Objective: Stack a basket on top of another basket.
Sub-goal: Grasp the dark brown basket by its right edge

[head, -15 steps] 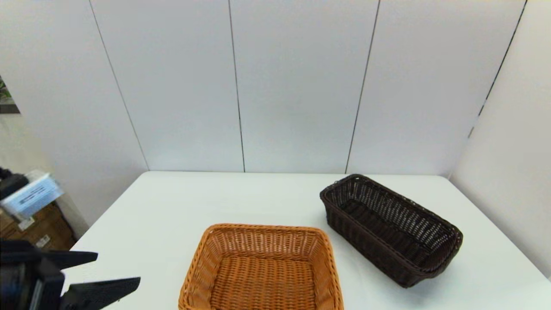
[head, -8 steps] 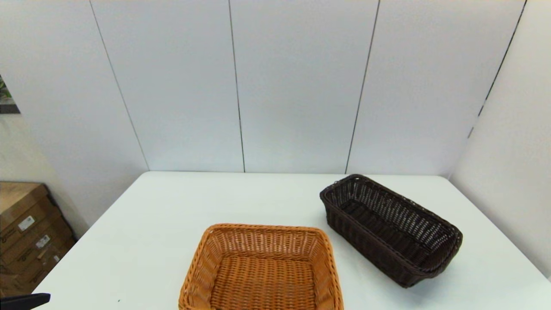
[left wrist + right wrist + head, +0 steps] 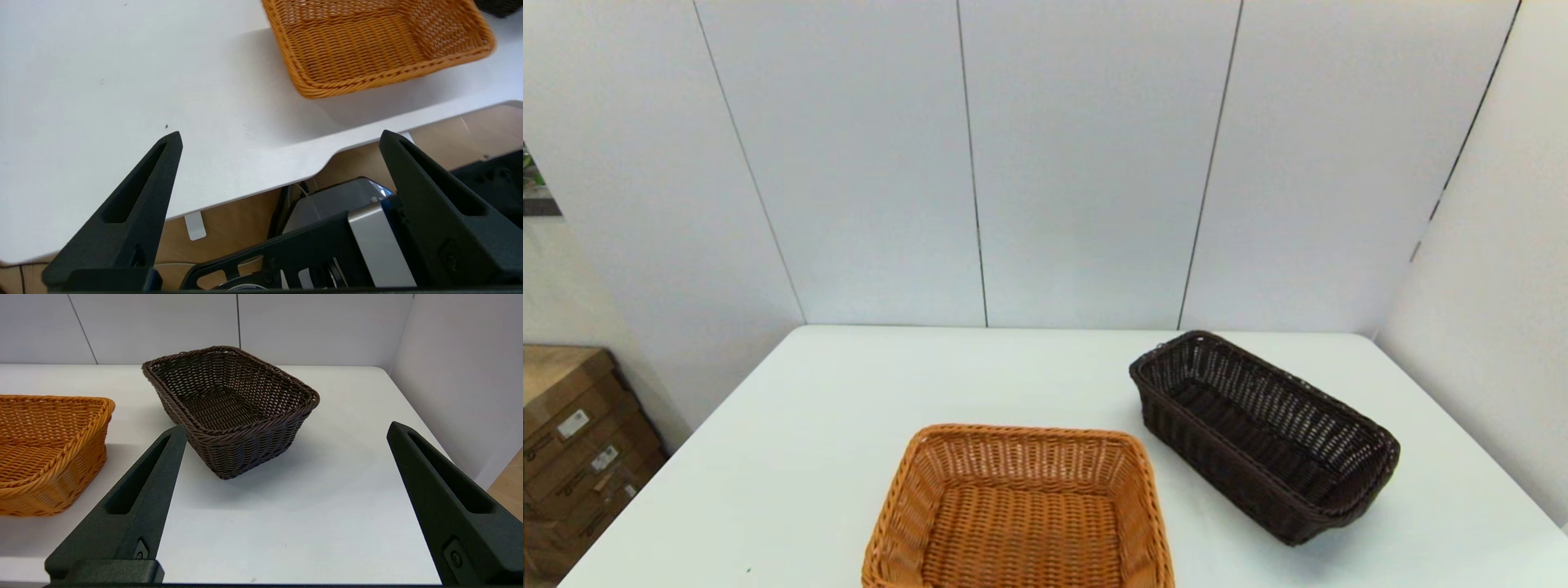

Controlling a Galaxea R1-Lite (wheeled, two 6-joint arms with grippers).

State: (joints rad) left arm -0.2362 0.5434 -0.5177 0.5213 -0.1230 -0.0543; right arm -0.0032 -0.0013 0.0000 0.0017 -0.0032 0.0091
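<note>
The dark brown basket [image 3: 1262, 433] stands empty on the white table [image 3: 800, 441] at the right, also seen in the right wrist view [image 3: 231, 406]. The orange-tan basket [image 3: 1021, 510] sits empty at the table's near middle, apart from the dark one, and shows in both wrist views [image 3: 376, 41] [image 3: 45, 449]. My right gripper [image 3: 286, 430] is open, low near the table's front right, short of the dark basket. My left gripper [image 3: 280, 136] is open over the table's near left edge, holding nothing. Neither gripper appears in the head view.
White wall panels [image 3: 1086, 163] close the table's back and right side. Cardboard boxes [image 3: 572, 441] stand on the floor left of the table. The robot's base [image 3: 347, 228] lies below the near table edge.
The left arm, seen at the head view's lower left a second ago, has dropped out of that view. Both baskets have stayed put.
</note>
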